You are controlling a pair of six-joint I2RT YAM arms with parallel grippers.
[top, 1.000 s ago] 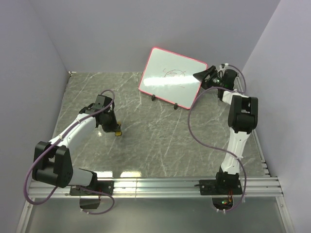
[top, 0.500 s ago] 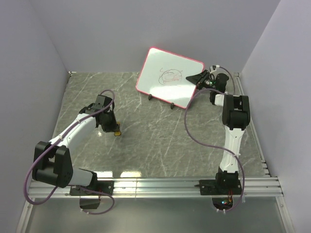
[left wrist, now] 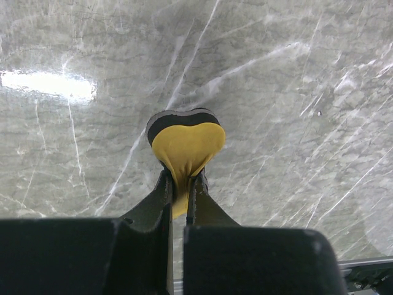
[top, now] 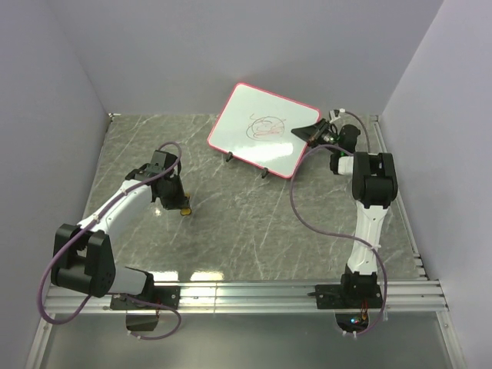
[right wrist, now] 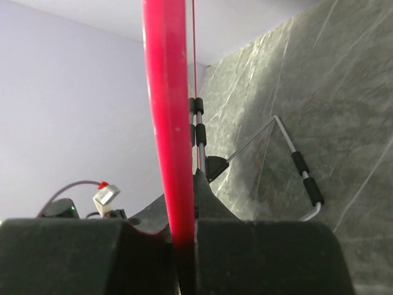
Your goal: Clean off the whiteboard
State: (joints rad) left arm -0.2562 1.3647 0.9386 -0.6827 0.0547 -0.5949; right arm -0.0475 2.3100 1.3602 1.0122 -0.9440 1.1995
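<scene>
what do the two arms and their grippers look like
Both the left arm and right arm have white link shells, black joint housings and black bases on an aluminium rail. A purple cable loops along each. The left gripper and right gripper are black, with thin tapered fingers.

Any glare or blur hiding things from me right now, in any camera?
Top external: even light, whiteboard scribbles readable, small glare on the table near the arm bases. Left wrist: bright glare patch upper left; eraser sharp, left claw dark and soft. Right wrist: the whiteboard's pink frame sits close, blurred, splitting the view.
</scene>
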